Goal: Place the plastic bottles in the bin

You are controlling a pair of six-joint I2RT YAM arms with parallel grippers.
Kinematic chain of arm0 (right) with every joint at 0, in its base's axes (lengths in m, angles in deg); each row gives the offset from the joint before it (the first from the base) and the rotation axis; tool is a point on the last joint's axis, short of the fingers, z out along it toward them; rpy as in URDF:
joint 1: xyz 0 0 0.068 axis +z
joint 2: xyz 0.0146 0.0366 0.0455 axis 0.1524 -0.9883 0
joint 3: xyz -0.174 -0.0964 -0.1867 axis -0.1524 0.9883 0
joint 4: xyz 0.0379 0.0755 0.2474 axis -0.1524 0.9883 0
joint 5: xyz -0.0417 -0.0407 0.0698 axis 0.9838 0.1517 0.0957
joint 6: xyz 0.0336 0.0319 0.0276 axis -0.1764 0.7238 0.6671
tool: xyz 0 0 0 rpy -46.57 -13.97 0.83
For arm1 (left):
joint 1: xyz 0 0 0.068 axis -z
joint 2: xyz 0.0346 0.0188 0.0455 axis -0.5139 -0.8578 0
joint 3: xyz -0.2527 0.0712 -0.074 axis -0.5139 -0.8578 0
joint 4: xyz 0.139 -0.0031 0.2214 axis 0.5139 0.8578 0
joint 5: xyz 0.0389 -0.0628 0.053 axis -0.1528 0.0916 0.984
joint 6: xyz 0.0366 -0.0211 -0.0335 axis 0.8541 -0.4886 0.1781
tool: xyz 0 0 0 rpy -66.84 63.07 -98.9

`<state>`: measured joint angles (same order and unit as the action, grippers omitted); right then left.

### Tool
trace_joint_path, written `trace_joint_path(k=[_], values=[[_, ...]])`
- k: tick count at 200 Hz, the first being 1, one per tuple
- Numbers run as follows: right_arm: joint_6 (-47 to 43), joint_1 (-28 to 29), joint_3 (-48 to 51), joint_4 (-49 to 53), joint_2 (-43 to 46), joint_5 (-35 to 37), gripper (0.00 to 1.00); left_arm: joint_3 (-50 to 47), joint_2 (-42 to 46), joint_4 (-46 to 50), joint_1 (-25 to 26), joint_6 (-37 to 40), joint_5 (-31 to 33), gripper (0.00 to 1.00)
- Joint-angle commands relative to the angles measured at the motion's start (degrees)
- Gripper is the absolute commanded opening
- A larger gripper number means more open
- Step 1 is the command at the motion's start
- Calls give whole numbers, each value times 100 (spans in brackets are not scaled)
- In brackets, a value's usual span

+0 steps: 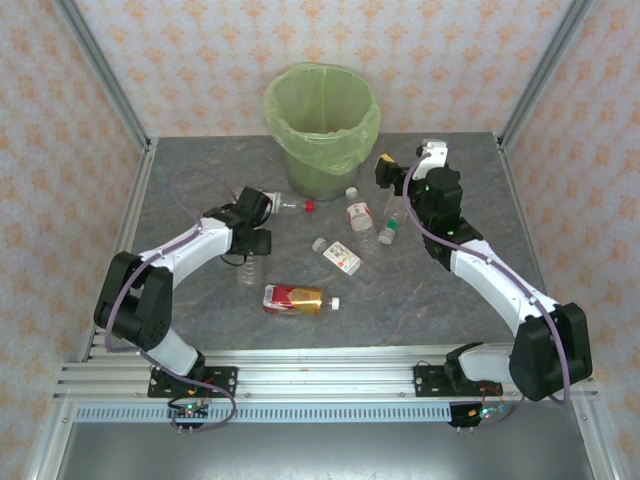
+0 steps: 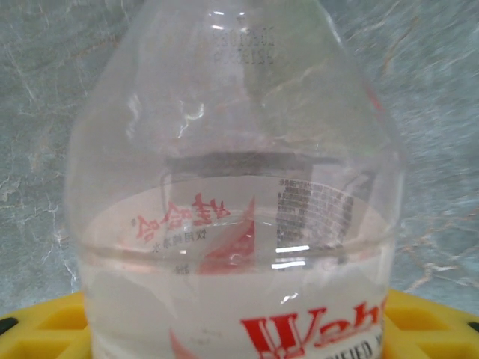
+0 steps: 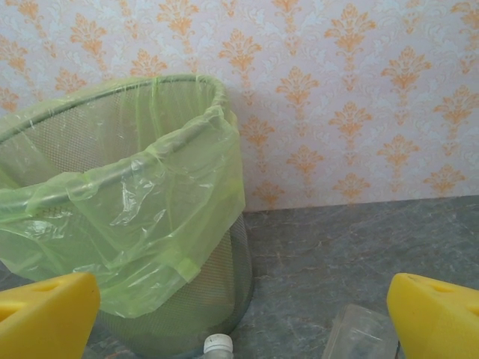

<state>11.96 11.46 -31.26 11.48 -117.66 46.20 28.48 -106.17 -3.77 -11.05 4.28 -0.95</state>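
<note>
We are at the grasp. The left gripper (image 1: 258,213) has its yellow fingers (image 2: 45,329) on either side of a clear bottle with red lettering, near the bin (image 1: 322,120) and to its front left. In the left wrist view the clear body, empty, sits squarely between the pads. They look to be against its sides, though we cannot tell whether they are pressing firmly. To do this well, we judge the jaws should close only until the thin wall gives a little: too soft and the slick plastic slips, too hard and it buckles and squirts out. The bottle may tilt, so we want a slow, level lift straight up before any swing toward the bin. The loose green liner folds over the rim, so we should carry the bottle well above it and let go over the middle of the opening. The right gripper (image 3: 243,299) hangs wide open and empty just beside the bin, above the white-capped bottle (image 1: 359,212) and the green-capped bottle (image 1: 389,232). We would therefore bring the left arm in from the bin's left side to keep the two apart.
</note>
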Motion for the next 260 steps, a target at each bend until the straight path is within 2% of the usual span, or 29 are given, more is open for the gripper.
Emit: trace_joint_path(k=[1, 37, 99, 138, 193, 260], values=[[35, -1, 129, -109, 209, 123, 99, 366, 368, -4, 4, -104, -140, 61], [-193, -5, 148, 383, 328, -22, 99, 684, 613, -194, 6, -200, -160, 62], [-135, -6, 564, 892, 909, -128, 99, 758, 1006, -1188, 6, -595, 291, 60], [550, -2, 1064, 543, 1002, -82, 99, 1041, 1173, -1835, 7, -774, 412, 60], [1379, -7, 1516, -180, 868, 393, 99, 1707, 1031, -2382, 7, -748, 30, 59], [1346, -2, 1422, -257, 833, 479, 99, 2607, 608, -3015, 36, -766, -655, 59]])
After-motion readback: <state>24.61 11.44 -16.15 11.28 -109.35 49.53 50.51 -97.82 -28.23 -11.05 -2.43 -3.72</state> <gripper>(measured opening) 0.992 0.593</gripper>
